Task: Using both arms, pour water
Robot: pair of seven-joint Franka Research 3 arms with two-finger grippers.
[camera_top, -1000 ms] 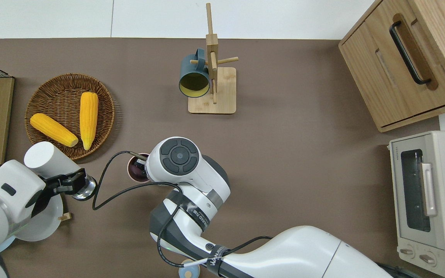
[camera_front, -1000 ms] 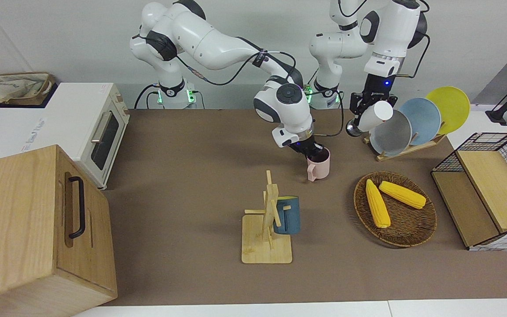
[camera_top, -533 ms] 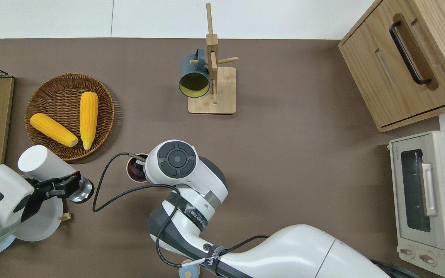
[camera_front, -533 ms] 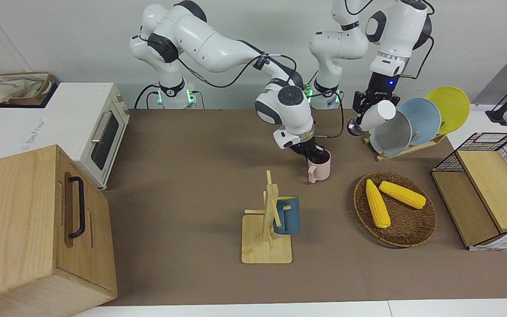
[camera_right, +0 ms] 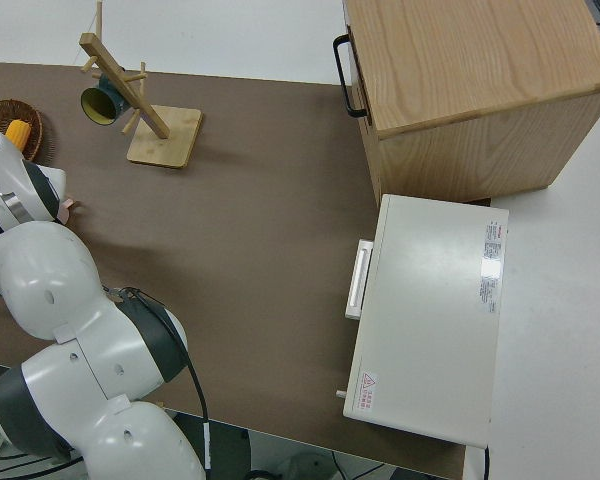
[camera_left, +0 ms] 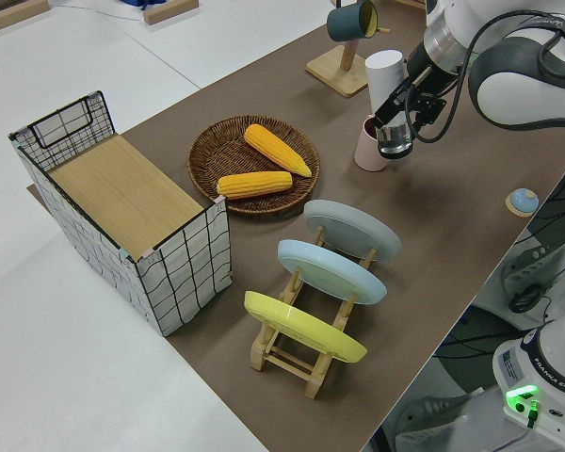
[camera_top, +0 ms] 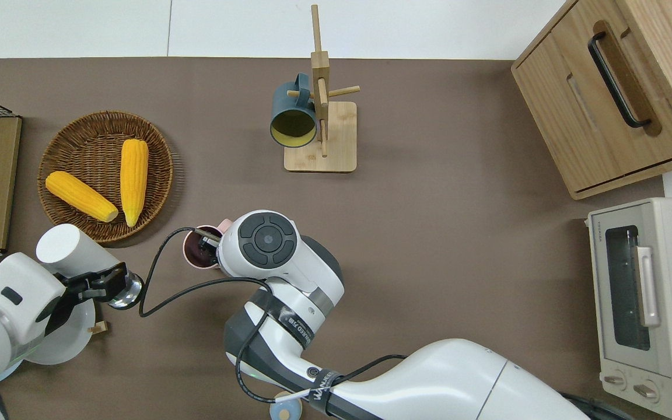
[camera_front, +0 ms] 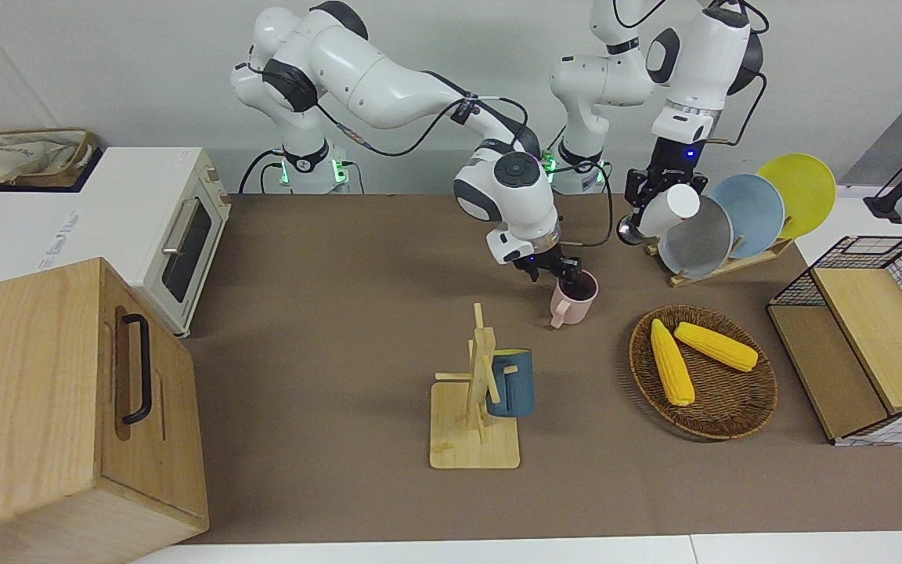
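Right now, only the L gripper is loaded. L gripper point(camera_top: 101, 281) is clamped across the lower body of the white bottle point(camera_top: 70, 248), just above its steel base. You see the bottle tilted, white end higher and steel end lower. It hangs over bare table point(camera_top: 458, 204), just nearer the robots than the basket point(camera_top: 161, 146) and beside the plate rack point(camera_left: 292, 353).

R gripper point(camera_front: 568, 274) is opening to let go of the pink mug point(camera_front: 568, 309), one finger still inside the rim. Mug is tipped, mouth leaning toward the L arm's end, handle pointing away from the robots. Can't tell whether its base has fully left the table. It sits over open mat between the bottle and the R arm's wrist, nearer the robots than the mug tree point(camera_top: 319, 134). Bottle and mug are apart, w/ a clear gap between them in the overhead view.

Elsewhere:
- Basket holds two corn cobs point(camera_top: 133, 181).
- Blue mug point(camera_top: 292, 119) hangs on the tree.
- Rack carries three plates on edge.
- Wire crate point(camera_left: 179, 264) stands at the L arm's end.
- Wood cabinet point(camera_top: 610, 99) and toaster oven point(camera_top: 645, 303) stand at the R arm's end, oven nearer the robots.
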